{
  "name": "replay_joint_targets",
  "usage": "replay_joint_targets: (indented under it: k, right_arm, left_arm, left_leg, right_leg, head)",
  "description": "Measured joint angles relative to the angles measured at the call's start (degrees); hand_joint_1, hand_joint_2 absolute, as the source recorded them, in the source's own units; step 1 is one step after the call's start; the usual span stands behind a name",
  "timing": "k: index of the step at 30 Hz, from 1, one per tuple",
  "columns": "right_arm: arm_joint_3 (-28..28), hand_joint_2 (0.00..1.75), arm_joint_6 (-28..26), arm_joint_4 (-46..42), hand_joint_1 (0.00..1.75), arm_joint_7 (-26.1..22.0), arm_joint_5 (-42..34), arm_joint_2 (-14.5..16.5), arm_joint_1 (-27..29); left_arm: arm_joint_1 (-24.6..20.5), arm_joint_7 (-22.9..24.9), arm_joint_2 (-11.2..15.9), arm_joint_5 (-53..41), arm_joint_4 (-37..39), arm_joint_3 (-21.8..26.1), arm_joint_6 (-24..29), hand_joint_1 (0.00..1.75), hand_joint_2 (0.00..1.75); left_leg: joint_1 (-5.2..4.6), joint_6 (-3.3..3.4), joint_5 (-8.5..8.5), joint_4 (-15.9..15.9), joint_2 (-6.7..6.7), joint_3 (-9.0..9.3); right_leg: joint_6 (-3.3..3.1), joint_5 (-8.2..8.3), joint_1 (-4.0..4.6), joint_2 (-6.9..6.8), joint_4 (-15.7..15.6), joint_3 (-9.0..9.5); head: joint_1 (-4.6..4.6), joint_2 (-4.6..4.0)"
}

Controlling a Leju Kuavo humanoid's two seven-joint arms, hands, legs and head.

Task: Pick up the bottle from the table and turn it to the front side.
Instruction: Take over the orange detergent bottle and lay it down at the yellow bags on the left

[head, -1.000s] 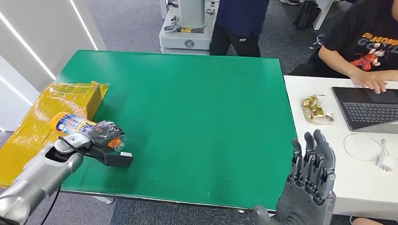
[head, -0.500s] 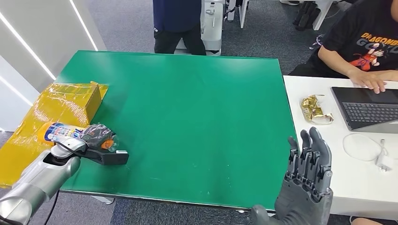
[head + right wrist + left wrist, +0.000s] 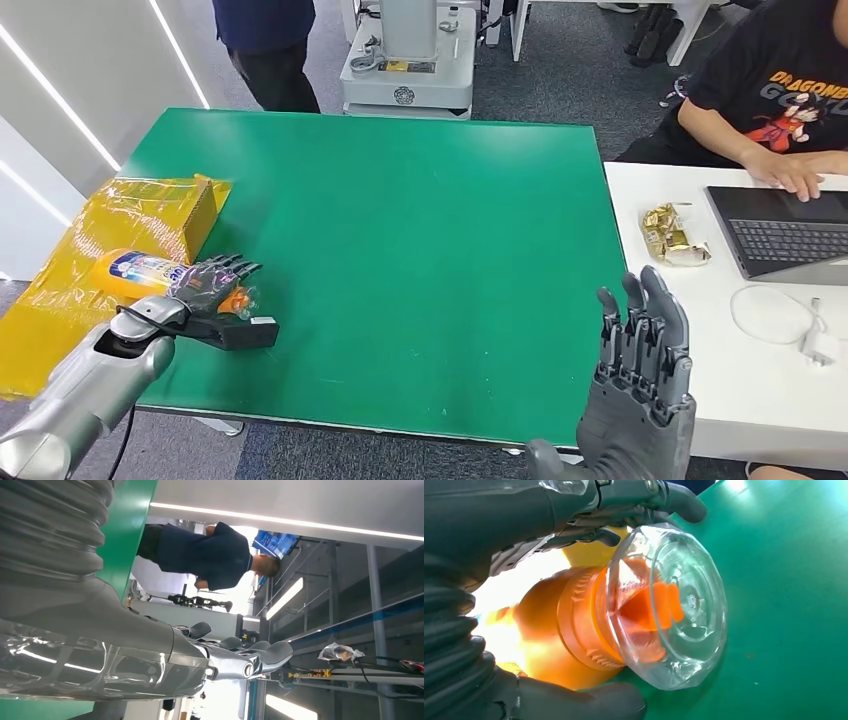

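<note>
Bottle (image 3: 140, 272) first: it lies on its side at the far left, partly on the yellow box (image 3: 120, 215) and partly at the edge of the green table (image 3: 420, 230). It is yellow with a blue and white label, and it has an orange neck under a clear cap (image 3: 674, 615).

The left hand (image 3: 205, 285) is over the cap end. In the head view its dark fingers are spread out on top of the bottle. In the left wrist view the thumb sits under the bottle and the fingers reach over it, so the bottle is between them. I think the hand is opening to let go of the bottle, not squeezing it.

Past the wide green table, the right hand (image 3: 640, 380) is held up near the front edge. Its fingers are straight, close side by side, and hold nothing. It looks like it is just waiting.

On the white desk (image 3: 780, 400) at the far right are a gold wrapper (image 3: 675, 235) and a laptop (image 3: 785, 232), with a person (image 3: 770, 90) sitting there.
</note>
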Motion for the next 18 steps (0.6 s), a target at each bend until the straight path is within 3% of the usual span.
replay_joint_targets:
  k: [18]
  right_arm:
    - [0.0,1.75,0.1,0.1,0.0,0.2,0.1,0.0,0.0]
  left_arm:
    - [2.7,-0.2,0.4,-0.8,-3.2,2.7,0.5,0.0,1.75]
  left_leg:
    - [0.0,-0.01,0.0,0.0,0.02,0.06]
  right_leg:
    - [0.0,0.0,0.0,0.02,0.0,0.04]
  head:
    - [0.0,0.0]
